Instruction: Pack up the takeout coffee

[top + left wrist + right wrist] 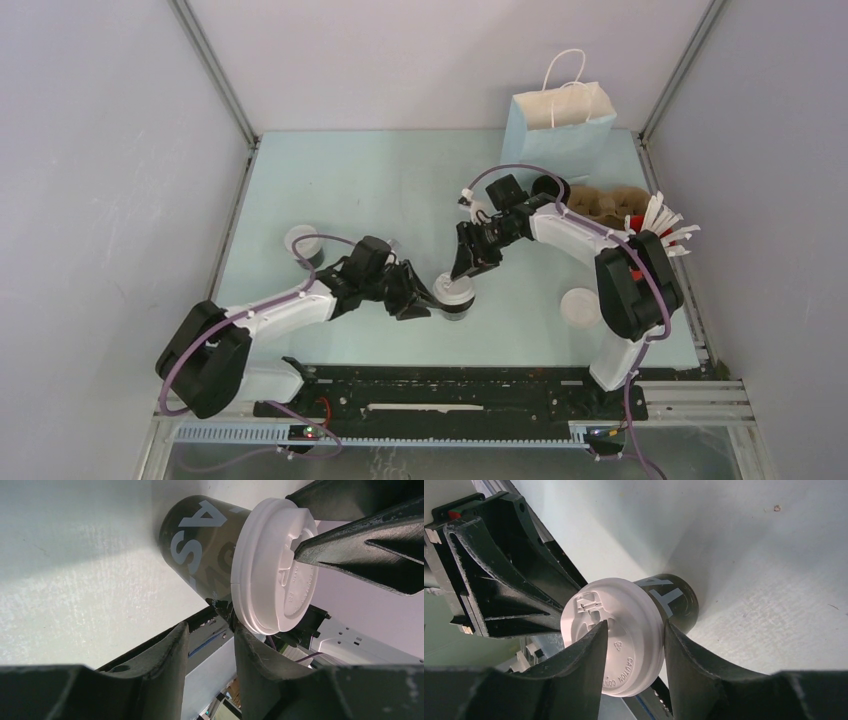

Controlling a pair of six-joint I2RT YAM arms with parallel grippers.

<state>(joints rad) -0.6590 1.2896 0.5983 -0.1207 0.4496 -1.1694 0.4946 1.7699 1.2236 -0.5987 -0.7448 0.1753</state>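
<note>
Step in hand: seating the lid (pixel 270 575) on the coffee cup (pixel 200 545). The cup stands upright near the middle of the table (pixel 350 190), between both arms. The right tool (pixel 466 268) is part-spread, tips bearing on the lid top, pinching nothing. The left tool (pixel 424 298) is part-spread beside the cup wall, nothing between its jaws; contact cannot be confirmed. Cup: dark, pale lettering. Lid: white, domed, apparently level. Next move, as judged: check the rim all round, then grip the cup body and carry it to the paper bag (pixel 565 125) at the far edge
</note>
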